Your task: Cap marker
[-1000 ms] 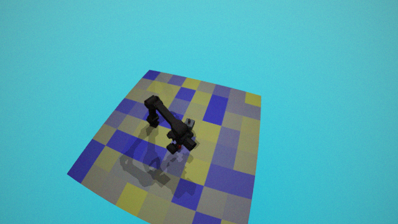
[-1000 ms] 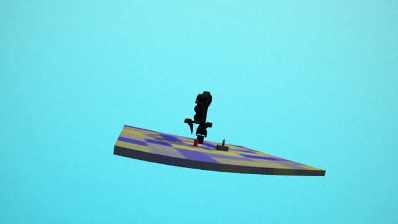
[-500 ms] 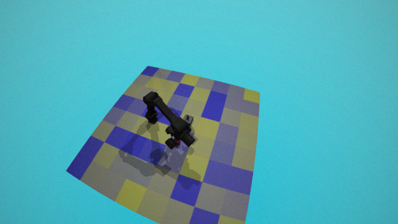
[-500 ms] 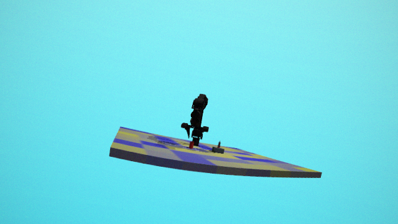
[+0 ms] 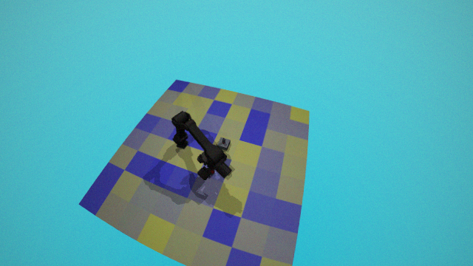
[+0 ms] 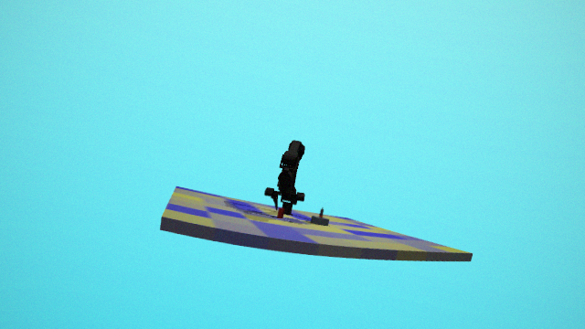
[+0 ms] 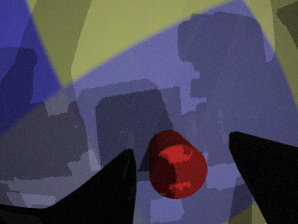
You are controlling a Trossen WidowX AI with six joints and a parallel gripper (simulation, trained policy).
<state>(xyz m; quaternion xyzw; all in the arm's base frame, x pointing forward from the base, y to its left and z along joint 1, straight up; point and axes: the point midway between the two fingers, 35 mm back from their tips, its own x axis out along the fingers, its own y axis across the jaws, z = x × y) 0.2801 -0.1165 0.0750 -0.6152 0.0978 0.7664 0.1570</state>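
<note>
Nearest the wrist camera, our gripper's fingers stood apart, empty, either side of the red marker cap upright on the table, so we judged ourselves at the grasping step, needing to centre, lower and close before any capping.

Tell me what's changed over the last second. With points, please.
The end effector (image 5: 215,172) (image 6: 281,211) (image 7: 183,149) has come down around the red cap (image 5: 212,171) (image 6: 281,213) (image 7: 182,172), open, taking hold of nothing. The cap stayed standing on the table (image 5: 255,229) (image 6: 283,235), and the marker (image 5: 223,140) (image 6: 322,212) stayed upright, uncapped, in its block (image 5: 225,148) (image 6: 320,221).
</note>
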